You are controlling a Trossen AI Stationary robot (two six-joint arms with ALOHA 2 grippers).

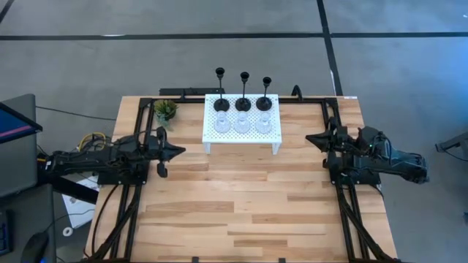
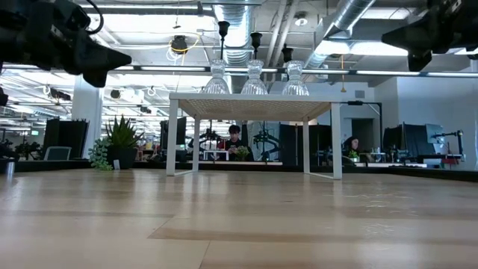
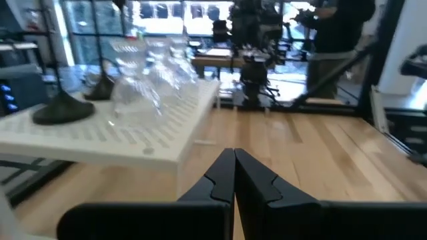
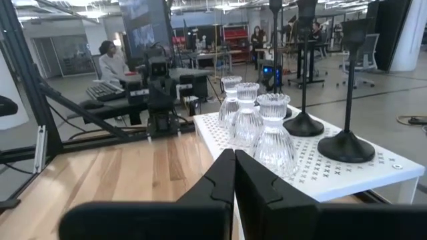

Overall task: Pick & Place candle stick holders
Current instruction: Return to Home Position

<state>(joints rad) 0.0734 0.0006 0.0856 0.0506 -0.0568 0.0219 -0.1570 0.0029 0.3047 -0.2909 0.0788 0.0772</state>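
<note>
On the white perforated rack (image 1: 241, 138), at the far side of the surface (image 1: 241, 204): three black candle stick holders (image 1: 243, 104) in the back row, three clear glass holders (image 1: 241, 124) in front. Left tool (image 1: 178, 151) and right tool (image 1: 310, 138) clenched, empty, well apart from the rack. Seemingly the homing step; next, only folding both arms to rest. No legible writing or brands.

Grey concrete floor (image 1: 66, 58); open-plan room; exposed ceiling ducts (image 2: 347, 19); white column (image 2: 87, 112); bright overhead light; seated person (image 2: 234, 139) at far desks.
</note>
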